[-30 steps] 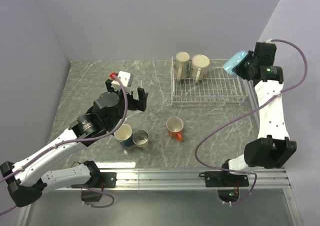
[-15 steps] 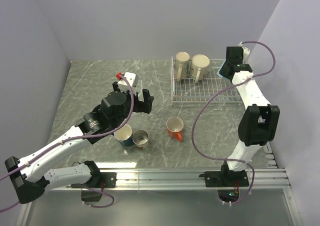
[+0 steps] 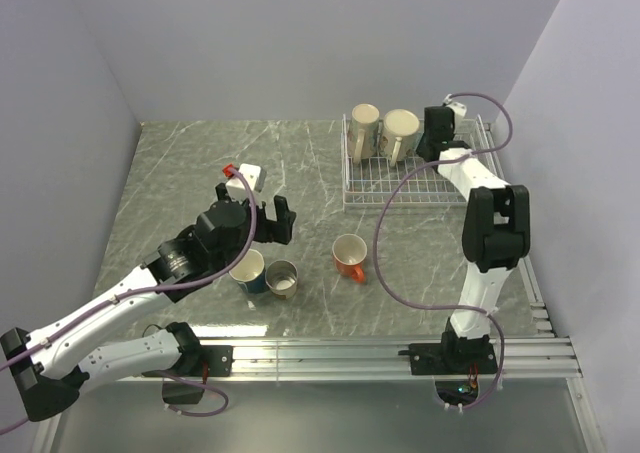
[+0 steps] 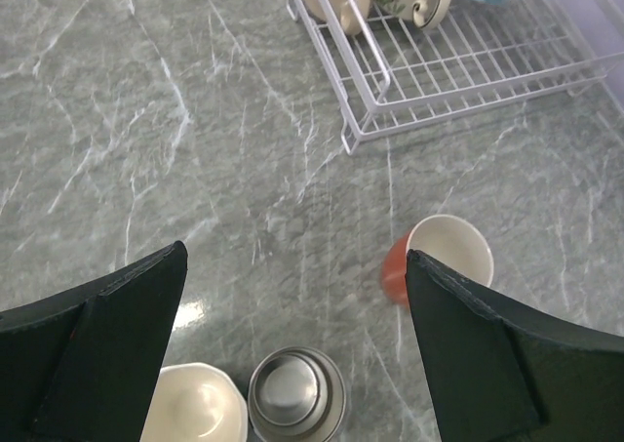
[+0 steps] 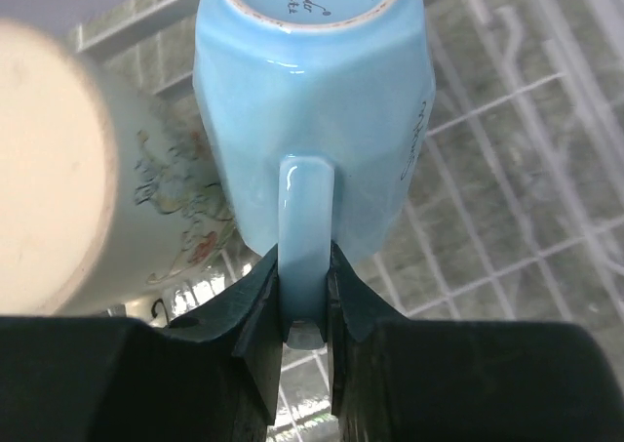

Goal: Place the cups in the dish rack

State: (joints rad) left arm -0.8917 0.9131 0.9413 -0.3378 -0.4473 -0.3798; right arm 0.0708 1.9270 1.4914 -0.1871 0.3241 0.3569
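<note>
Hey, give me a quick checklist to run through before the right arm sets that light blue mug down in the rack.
1. Right end effector shut on the light blue mug by its handle: ok.
2. Mug positioned over the dish rack wires: ok.
3. Gap to the neighbouring cream mug: cannot tell, they look very close.
4. Rack wires on the mug's other side free: ok.
5. Left end effector open and away from the rack: ok.
6. Mug already touching the rack floor: cannot tell.

Two mugs [image 3: 365,129] lie in the dish rack [image 3: 430,195], three mugs [image 3: 349,256] on the table [image 3: 190,163] before it.
</note>
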